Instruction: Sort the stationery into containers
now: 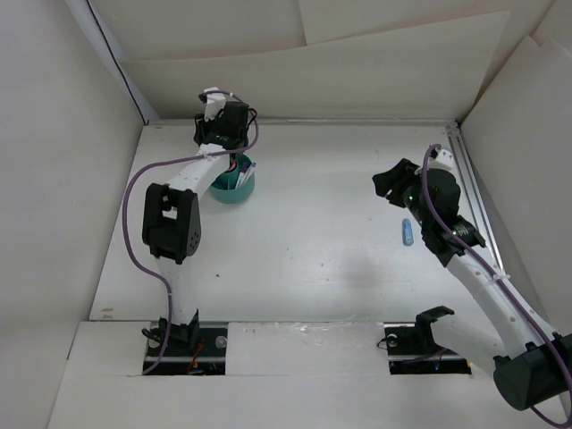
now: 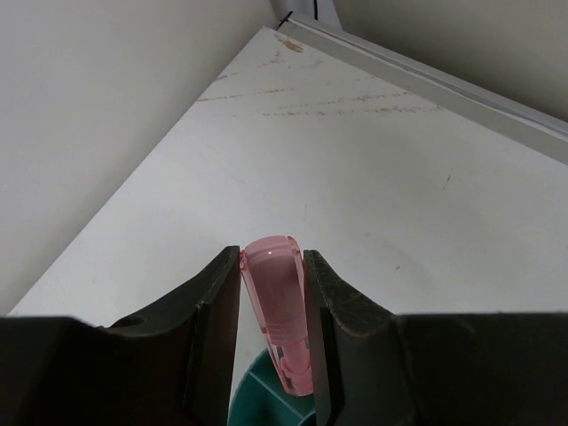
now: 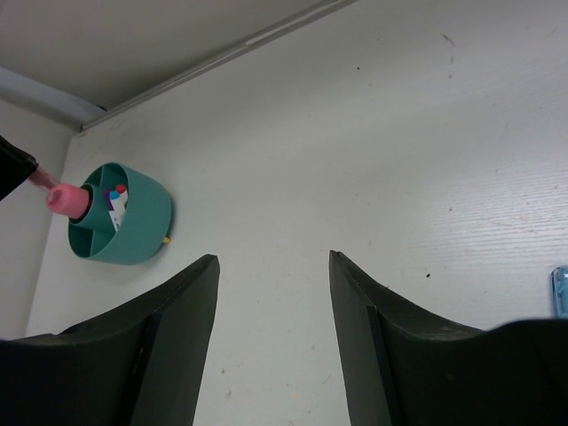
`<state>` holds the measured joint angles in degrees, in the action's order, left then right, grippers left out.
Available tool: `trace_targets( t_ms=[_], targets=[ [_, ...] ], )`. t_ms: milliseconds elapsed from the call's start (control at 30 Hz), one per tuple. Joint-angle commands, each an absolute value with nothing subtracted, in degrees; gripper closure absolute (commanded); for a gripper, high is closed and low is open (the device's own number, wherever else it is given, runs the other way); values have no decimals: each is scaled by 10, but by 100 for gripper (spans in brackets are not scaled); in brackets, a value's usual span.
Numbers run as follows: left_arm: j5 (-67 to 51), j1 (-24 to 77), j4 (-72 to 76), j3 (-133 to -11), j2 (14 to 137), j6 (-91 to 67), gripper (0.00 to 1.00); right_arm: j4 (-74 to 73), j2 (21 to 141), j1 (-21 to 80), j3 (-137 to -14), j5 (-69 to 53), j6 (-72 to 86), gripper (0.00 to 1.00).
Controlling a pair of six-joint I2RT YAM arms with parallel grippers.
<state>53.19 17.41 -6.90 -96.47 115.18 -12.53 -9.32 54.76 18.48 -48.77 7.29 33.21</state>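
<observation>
Left hand (image 2: pixel 271 259) is clamped on the pink piece (image 2: pixel 279 311), held upright at the mouth of the teal cup (image 3: pixel 146 222) far left, prob. for dropping into a compartment, while right hand (image 3: pixel 273 262), spread apart, hangs near the blue piece (image 1: pixel 407 232).

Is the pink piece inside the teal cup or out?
Partly in: the pink piece dips into the cup, left fingers gripping it.

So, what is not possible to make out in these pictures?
Top view: the left arm hides much of the teal cup.
Left wrist view: the left gripper, shut on the pink piece, covers most of the cup.
Right wrist view: the right edge cuts off the blue piece; the pens in the cup are too small to count.
</observation>
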Motion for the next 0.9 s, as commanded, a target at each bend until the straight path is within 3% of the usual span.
trace_targets(
  t_ms=[0,867],
  targets=[
    [572,172,-43,-987,1157,-105,100,-57,534,191,-494,77,327,41],
    [566,172,-9,-957,1187,-111,100,-57,534,191,-494,77,327,41]
  ],
)
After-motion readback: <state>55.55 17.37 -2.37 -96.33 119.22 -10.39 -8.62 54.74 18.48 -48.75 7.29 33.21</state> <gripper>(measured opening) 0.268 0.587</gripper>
